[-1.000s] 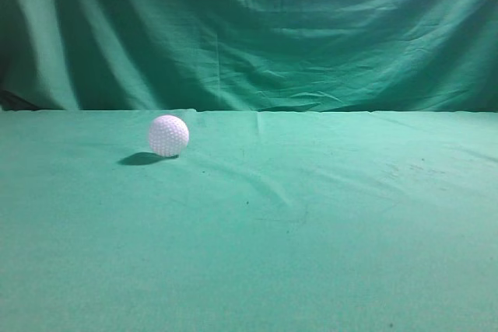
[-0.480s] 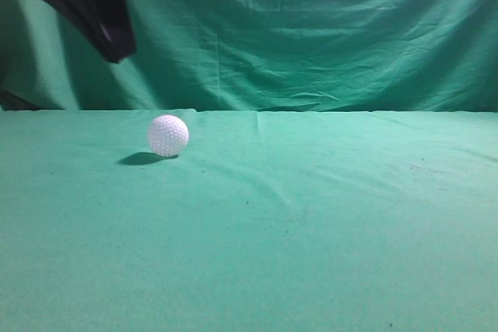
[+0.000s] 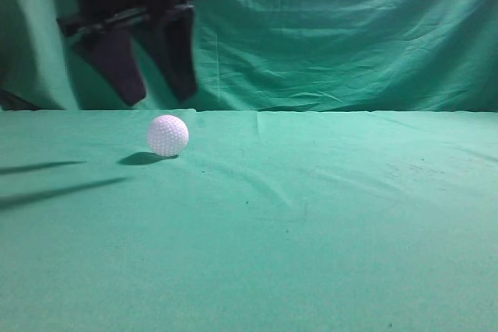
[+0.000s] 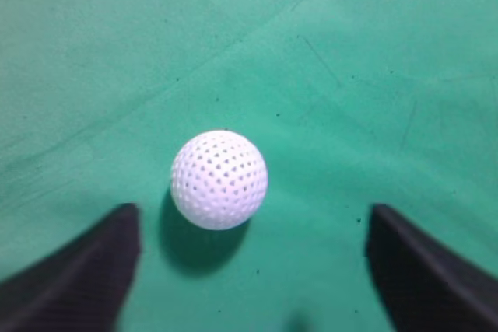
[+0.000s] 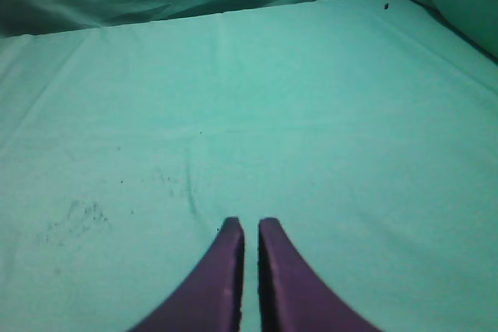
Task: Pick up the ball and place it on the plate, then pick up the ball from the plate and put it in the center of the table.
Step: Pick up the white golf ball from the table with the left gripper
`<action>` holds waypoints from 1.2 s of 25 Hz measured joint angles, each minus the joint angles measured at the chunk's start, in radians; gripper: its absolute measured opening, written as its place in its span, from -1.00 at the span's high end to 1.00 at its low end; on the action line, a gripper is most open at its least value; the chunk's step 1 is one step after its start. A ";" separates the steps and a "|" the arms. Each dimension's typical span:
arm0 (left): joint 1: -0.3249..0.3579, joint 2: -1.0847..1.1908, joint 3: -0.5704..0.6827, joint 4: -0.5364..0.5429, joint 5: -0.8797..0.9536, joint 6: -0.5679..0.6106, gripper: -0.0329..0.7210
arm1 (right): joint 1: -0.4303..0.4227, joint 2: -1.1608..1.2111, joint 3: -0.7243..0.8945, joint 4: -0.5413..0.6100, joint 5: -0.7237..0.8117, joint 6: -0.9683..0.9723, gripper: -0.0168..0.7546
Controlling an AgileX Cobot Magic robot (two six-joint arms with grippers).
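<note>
ball (image 4: 219, 179) looks like hard matt white plastic, dimpled all over, sitting between the left gripper's (image 4: 253, 270) smooth dark matt fingers (image 4: 74, 274). table (image 4: 350, 60) is soft matt green cloth, bit wrinkly, dark specks.

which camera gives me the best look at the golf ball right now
The left wrist view: the ball fills the middle of the frame from above, dimples sharp, between the open left gripper fingers. The exterior view shows it smaller, from the side, on the table. The right wrist view does not show it.
</note>
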 joint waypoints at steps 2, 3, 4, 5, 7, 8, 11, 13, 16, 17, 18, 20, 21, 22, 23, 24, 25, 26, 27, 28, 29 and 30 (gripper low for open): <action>-0.002 0.020 -0.003 -0.008 -0.010 -0.003 -0.72 | 0.000 0.000 0.000 0.000 0.000 0.000 0.81; -0.002 0.027 -0.003 -0.008 -0.018 -0.002 -0.80 | 0.000 0.000 0.000 0.000 0.000 0.000 0.81; -0.002 0.036 -0.003 -0.008 -0.028 -0.004 -0.78 | 0.000 0.000 0.000 0.000 0.000 0.000 0.81; -0.002 0.042 -0.003 -0.008 -0.043 -0.004 -0.78 | 0.000 0.000 0.000 0.000 0.000 0.000 0.81; -0.002 0.057 -0.003 -0.008 -0.065 -0.004 -0.62 | 0.000 0.000 0.000 0.000 0.000 0.000 0.81; -0.002 0.064 -0.004 -0.006 -0.073 -0.004 -0.53 | 0.000 0.000 0.000 0.000 0.000 0.000 0.81; -0.002 0.088 -0.008 -0.003 -0.090 -0.004 -0.53 | 0.000 0.000 0.000 0.000 0.000 0.000 0.81; -0.002 0.103 -0.008 0.002 -0.090 -0.004 -0.53 | 0.000 0.000 0.000 0.000 0.000 0.000 0.81; -0.002 0.111 -0.008 0.016 -0.103 -0.004 -0.53 | 0.000 0.000 0.000 0.000 0.000 0.000 0.81; -0.002 0.111 -0.008 0.017 -0.109 -0.004 -0.53 | 0.000 0.000 0.000 0.000 0.000 0.000 0.81; -0.002 0.111 -0.008 0.017 -0.115 -0.004 -0.53 | 0.000 0.000 0.000 0.000 0.000 0.000 0.81; -0.002 0.113 -0.008 0.017 -0.120 -0.004 -0.53 | 0.000 0.000 0.000 0.000 0.000 0.000 0.81; -0.002 0.115 -0.008 0.017 -0.122 -0.004 -0.53 | 0.000 0.000 0.000 0.000 0.000 0.000 0.81; -0.002 0.117 -0.008 0.017 -0.123 -0.004 -0.53 | 0.000 0.000 0.000 0.000 0.000 0.000 0.81; -0.002 0.120 -0.008 0.017 -0.126 -0.004 -0.53 | 0.000 0.000 0.000 0.000 0.000 0.000 0.81; -0.002 0.121 -0.008 0.017 -0.126 -0.004 -0.53 | 0.000 0.000 0.000 0.000 0.000 0.000 0.81; -0.002 0.122 -0.008 0.017 -0.126 -0.004 -0.53 | 0.000 0.000 0.000 0.000 0.000 0.000 0.81; -0.002 0.125 -0.008 0.017 -0.127 -0.004 -0.53 | 0.000 0.000 0.000 0.000 0.000 0.000 0.81; -0.002 0.125 -0.008 0.017 -0.127 -0.004 -0.53 | 0.000 0.000 0.000 0.000 0.000 0.000 0.81; -0.002 0.125 -0.008 0.017 -0.127 -0.004 -0.43 | 0.000 0.000 0.000 0.000 0.000 0.000 0.81; -0.002 0.125 -0.008 0.017 -0.127 -0.004 -0.47 | 0.000 0.000 0.000 0.000 0.000 0.000 0.81; -0.002 0.125 -0.008 0.017 -0.127 -0.004 -0.47 | 0.000 0.000 0.000 0.000 0.000 0.000 0.81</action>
